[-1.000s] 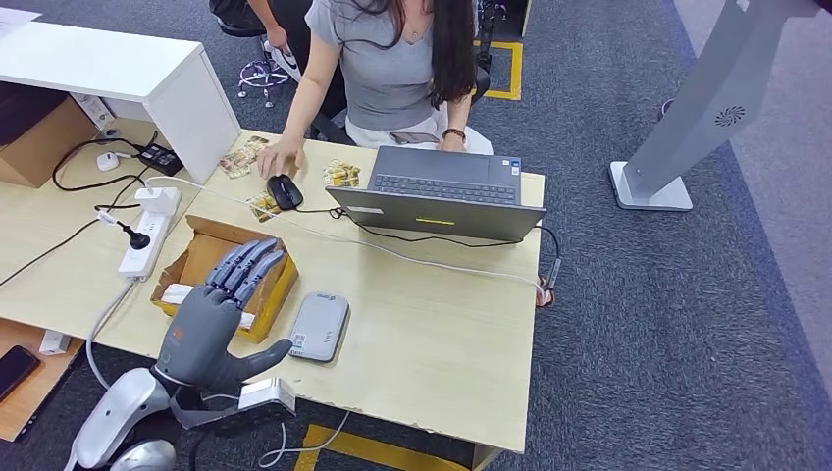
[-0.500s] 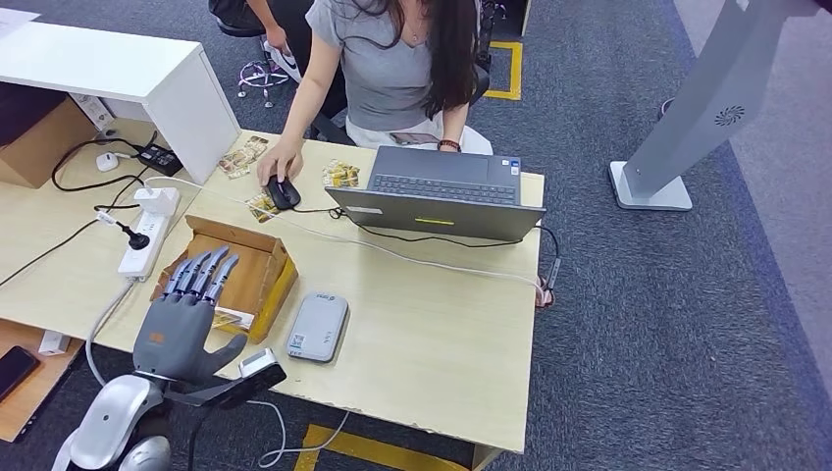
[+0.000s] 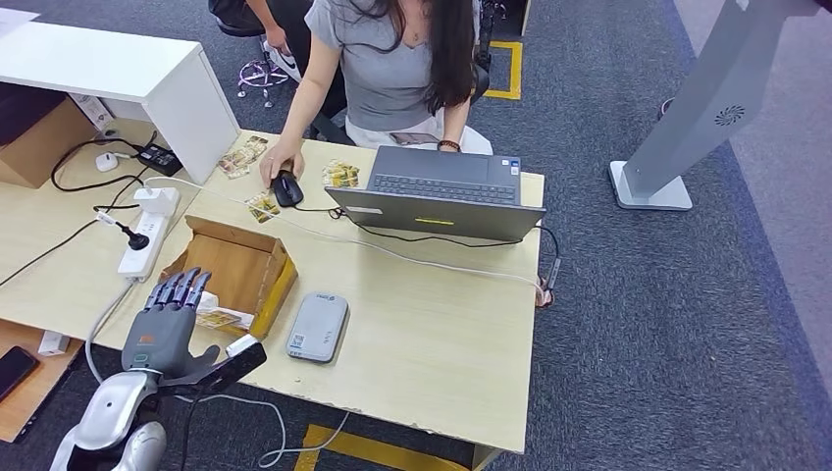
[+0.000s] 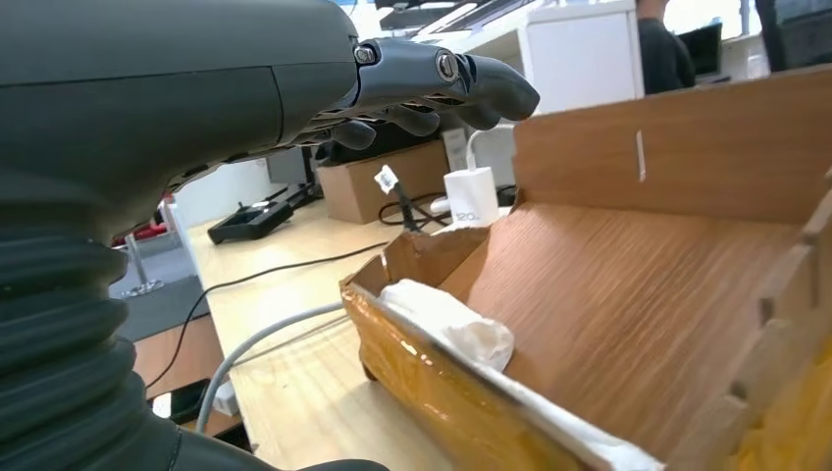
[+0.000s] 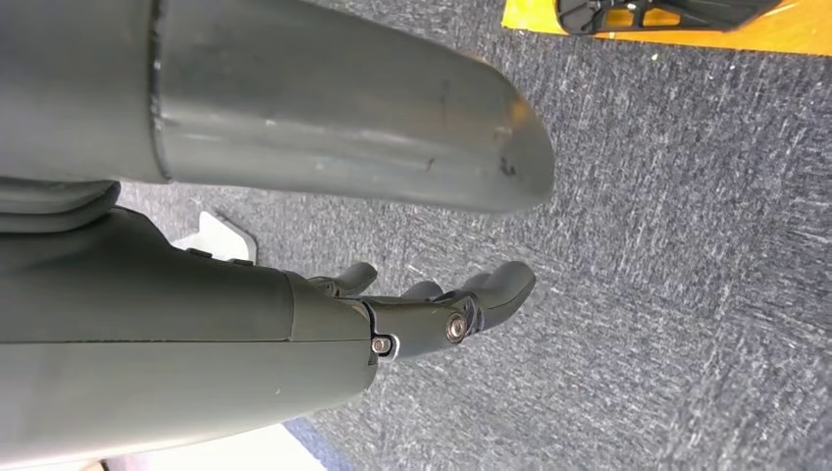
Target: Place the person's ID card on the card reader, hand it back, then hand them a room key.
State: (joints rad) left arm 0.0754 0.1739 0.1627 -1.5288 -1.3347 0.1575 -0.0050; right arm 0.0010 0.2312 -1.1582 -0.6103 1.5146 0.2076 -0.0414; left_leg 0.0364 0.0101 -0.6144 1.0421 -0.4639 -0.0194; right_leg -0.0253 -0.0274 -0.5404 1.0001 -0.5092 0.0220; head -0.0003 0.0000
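left hand fingers spread, empty, by cardboard box | right hand fingers loose over carpet

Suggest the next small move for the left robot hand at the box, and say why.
Probably ease the left robot hand forward and down into the box to the card lying at its near edge. The hand is open and empty, with its fingertips over that edge. The reader has no card on it, and the person is busy at the laptop.
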